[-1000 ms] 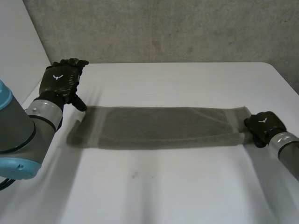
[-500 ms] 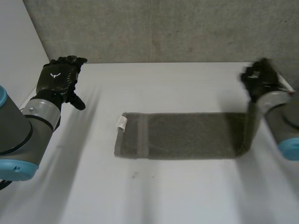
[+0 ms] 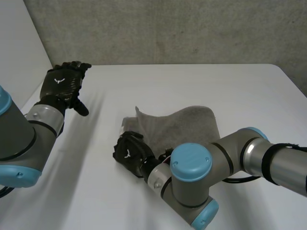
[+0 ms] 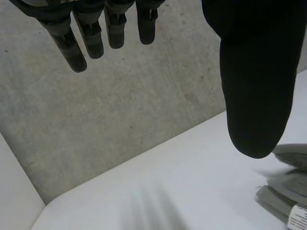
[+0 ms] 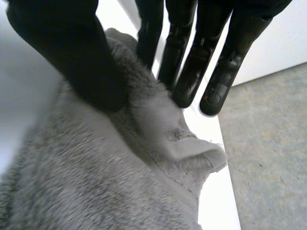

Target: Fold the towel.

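Black left hand (image 3: 61,84) and right hand (image 3: 130,154), grey arms (image 3: 225,153).

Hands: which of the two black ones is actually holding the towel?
The right hand, at one end of the towel, pinches the cloth between thumb and fingers. The left hand is open, fingers straight, apart from the towel.

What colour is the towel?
The towel is plain grey, best seen in the head view.
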Controlling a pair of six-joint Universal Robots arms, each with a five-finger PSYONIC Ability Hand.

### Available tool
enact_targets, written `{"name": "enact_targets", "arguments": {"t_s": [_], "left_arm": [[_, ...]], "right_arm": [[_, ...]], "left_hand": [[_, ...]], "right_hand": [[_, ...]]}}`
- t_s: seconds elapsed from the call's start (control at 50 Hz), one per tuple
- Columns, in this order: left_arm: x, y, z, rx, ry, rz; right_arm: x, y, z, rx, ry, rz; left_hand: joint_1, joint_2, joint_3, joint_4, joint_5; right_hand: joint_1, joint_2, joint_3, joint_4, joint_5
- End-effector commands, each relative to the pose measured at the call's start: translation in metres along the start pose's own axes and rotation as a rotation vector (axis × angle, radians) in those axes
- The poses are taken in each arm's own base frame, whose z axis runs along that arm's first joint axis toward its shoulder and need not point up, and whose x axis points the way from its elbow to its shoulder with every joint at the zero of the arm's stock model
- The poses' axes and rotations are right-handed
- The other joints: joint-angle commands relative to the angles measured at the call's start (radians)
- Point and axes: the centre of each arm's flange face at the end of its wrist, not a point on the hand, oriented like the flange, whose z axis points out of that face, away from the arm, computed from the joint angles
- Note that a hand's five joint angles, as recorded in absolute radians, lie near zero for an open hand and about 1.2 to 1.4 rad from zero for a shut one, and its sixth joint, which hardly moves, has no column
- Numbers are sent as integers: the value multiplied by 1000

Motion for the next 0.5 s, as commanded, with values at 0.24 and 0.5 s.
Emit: {"name": "enact_targets", "arguments": {"t_s": [0.24, 0.5], "left_arm": [[52, 1, 13, 25, 129, 1], [122, 50, -1, -124, 292, 41]], "right_arm": [[148, 33, -77, -149, 359, 732], [122, 104, -129, -474, 314, 923]], "left_hand": [[26, 31, 30, 29, -2], [26, 31, 30, 29, -2]], "right_hand": [[-592, -748, -757, -774, -781], [-592, -748, -757, -774, -781]]}}
